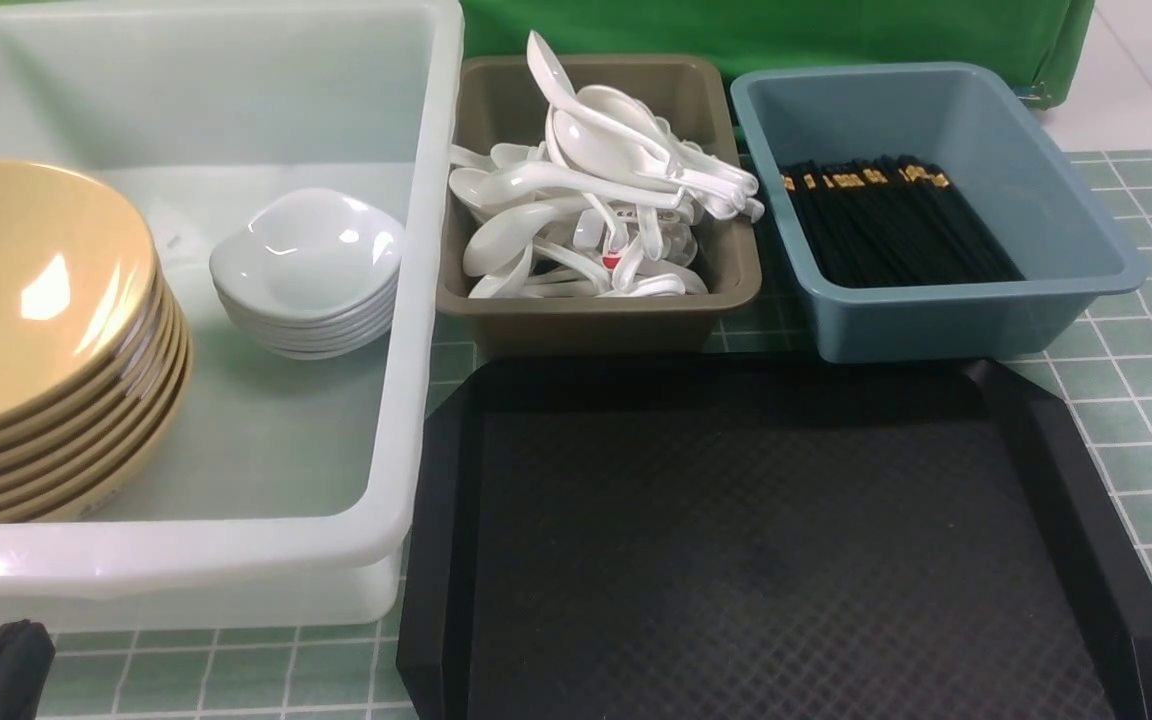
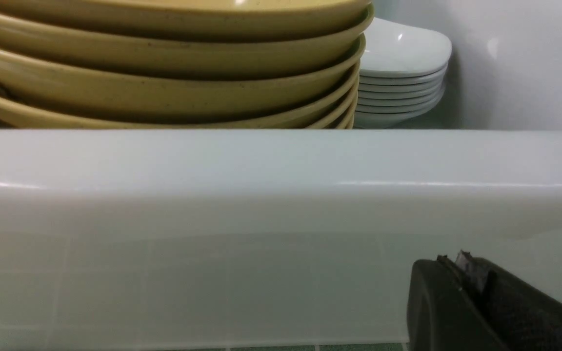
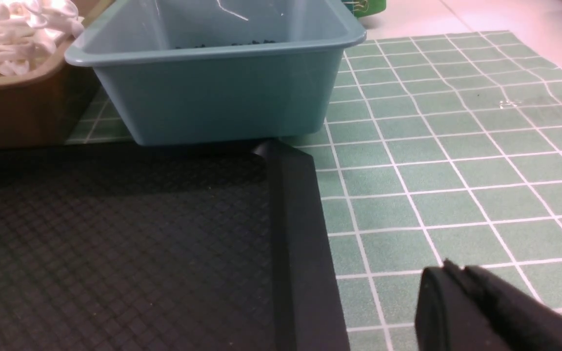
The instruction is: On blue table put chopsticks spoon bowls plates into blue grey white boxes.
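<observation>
- Your white box (image 1: 416, 300) on the blue table (image 1: 1146, 400) holds stacked bowls (image 1: 36, 330) beside stacked plates (image 1: 311, 275).
- Spoons (image 1: 586, 200) fill your grey box (image 1: 596, 315); chopsticks (image 1: 896, 225) lie in the blue box (image 1: 936, 320).
- Both stand behind the black tray (image 1: 776, 540).
- Your left gripper (image 2: 471, 292) and right gripper (image 3: 476, 302) appear closed, holding nothing.

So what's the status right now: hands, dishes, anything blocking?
Left gripper and right gripper shut, empty. Tan bowls and white plates in white tub. Black tray bare.
</observation>
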Robot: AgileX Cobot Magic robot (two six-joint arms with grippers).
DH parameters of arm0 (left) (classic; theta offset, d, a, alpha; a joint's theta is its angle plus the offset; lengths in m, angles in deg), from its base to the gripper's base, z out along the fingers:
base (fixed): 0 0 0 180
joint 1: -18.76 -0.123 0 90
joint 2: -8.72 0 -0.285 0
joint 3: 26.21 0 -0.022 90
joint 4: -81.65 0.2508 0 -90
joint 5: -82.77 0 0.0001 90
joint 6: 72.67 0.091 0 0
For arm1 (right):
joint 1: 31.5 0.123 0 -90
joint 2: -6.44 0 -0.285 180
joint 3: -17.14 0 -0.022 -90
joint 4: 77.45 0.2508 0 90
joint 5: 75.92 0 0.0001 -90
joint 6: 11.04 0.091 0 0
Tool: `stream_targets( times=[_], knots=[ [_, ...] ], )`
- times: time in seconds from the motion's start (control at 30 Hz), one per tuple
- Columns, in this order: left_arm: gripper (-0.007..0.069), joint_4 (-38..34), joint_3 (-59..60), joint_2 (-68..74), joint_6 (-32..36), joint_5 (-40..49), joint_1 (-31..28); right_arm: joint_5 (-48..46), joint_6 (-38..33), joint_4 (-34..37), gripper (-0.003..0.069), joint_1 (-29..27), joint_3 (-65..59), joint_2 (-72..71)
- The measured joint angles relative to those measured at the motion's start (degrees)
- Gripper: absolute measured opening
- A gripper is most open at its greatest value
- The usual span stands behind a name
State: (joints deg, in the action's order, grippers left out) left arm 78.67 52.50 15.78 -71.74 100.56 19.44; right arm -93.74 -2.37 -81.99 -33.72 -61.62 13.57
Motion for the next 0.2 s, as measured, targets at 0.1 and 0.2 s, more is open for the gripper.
stream_targets(
  times=[0.1,0.2],
  knots=[
    [-0.0012,0.0,0.0,0.0,-0.07,0.0,0.0,0.0,0.0,0.0,0.0076,0.0,0.0,0.0],
    [-0.0012,0.0,0.0,0.0,-0.07,0.0,0.0,0.0,0.0,0.0,0.0077,0.0,0.0,0.0]
  ],
)
